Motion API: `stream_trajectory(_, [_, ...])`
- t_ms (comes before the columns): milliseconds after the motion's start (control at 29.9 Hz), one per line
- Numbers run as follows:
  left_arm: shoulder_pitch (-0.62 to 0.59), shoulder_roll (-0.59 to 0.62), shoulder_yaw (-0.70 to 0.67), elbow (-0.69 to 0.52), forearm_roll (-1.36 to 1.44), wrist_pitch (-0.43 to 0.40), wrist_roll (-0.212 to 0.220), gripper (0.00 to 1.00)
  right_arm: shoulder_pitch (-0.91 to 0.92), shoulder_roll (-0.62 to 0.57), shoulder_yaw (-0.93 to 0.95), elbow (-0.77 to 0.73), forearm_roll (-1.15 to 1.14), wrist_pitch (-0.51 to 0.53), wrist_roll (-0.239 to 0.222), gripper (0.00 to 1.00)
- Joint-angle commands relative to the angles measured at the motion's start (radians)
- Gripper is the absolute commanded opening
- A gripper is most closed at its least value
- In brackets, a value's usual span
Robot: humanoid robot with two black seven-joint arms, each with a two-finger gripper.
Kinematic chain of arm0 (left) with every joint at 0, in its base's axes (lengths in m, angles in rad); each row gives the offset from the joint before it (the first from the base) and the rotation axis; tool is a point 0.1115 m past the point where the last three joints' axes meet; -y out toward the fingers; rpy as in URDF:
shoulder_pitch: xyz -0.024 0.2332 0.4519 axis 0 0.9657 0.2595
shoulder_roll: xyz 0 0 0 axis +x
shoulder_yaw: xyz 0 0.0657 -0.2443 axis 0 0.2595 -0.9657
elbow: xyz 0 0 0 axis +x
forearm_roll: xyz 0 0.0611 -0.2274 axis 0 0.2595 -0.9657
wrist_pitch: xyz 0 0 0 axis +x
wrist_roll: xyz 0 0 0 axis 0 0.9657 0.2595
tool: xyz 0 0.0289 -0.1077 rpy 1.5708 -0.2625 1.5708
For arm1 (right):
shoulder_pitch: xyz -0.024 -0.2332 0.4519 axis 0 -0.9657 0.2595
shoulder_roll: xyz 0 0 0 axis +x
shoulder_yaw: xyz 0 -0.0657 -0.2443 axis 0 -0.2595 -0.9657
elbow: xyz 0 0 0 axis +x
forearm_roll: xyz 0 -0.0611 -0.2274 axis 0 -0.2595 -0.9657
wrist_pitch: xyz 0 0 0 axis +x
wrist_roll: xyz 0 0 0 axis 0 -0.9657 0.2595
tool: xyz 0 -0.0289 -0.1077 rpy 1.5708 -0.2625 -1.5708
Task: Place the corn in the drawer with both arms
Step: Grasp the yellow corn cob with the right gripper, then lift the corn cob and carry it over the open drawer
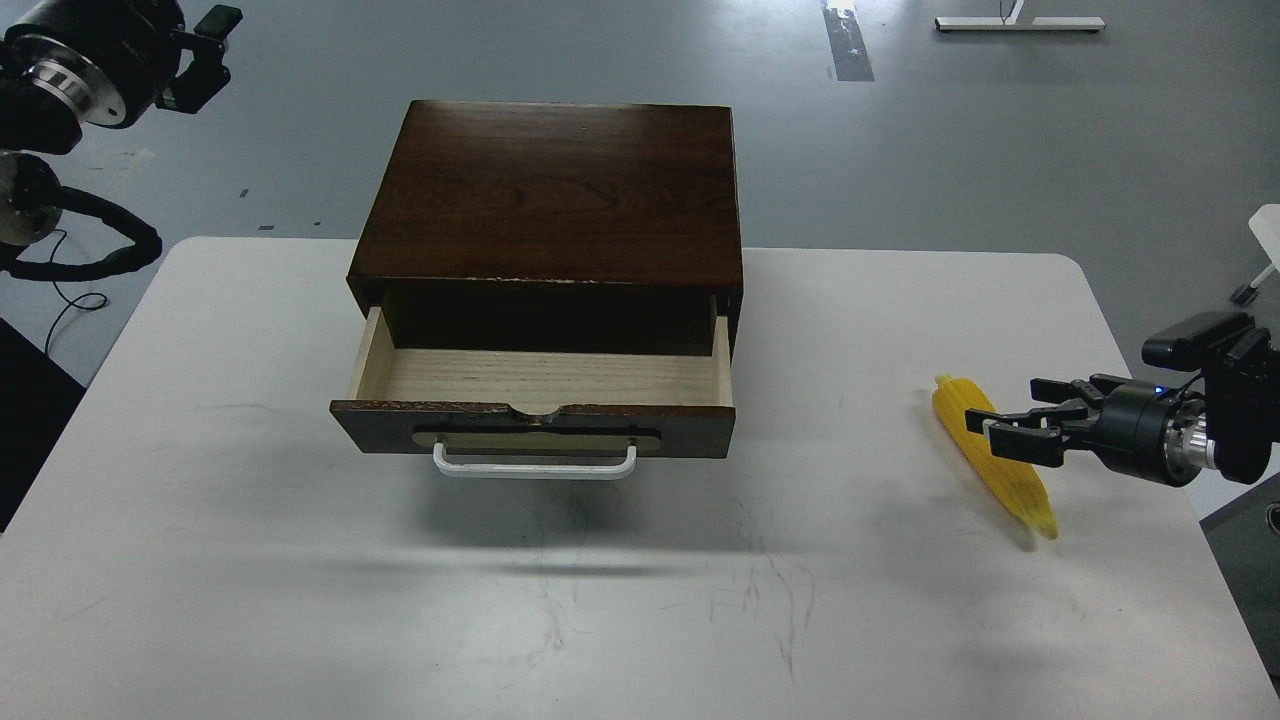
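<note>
The yellow corn lies on the white table at the right, thin end toward me. My right gripper comes in low from the right edge and is open, its fingers over the corn's middle; I cannot tell whether they touch it. The drawer of the dark brown box is pulled out, its pale wood interior empty, the white bar handle facing me. My left gripper is raised at the top left, off the table, open and empty.
Grey floor lies beyond the table's far edge. A black cable loop of the left arm hangs by the table's left far corner. The table's right edge runs to the right of the corn.
</note>
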Motion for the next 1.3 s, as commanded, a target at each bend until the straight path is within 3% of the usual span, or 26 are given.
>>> stream_trajectory(0, [0.0,-0.002,0.0,0.018,-0.005,-0.003,0.0,0.99,0.007,0.007,-0.025,-0.04,-0.024,-0.01,-0.004,0.99])
stream_trajectory(568, [0.008,0.004,-0.002,0.021,0.001,-0.003,-0.006,0.99,0.004,0.11,-0.131,-0.149,-0.024,-0.085,-0.019,0.88])
stream_trajectory(802, [0.017,0.004,-0.002,0.023,-0.006,-0.003,-0.006,0.99,0.03,0.154,-0.185,-0.195,-0.027,-0.128,-0.019,0.24])
stream_trajectory(869, [0.02,0.0,-0.002,0.029,-0.008,-0.003,-0.006,0.99,0.034,0.159,-0.193,-0.195,-0.026,-0.147,-0.017,0.15])
stream_trajectory(1270, [0.028,-0.014,-0.008,0.127,-0.009,-0.05,-0.005,0.99,0.145,0.163,-0.189,-0.171,-0.02,-0.229,-0.004,0.1])
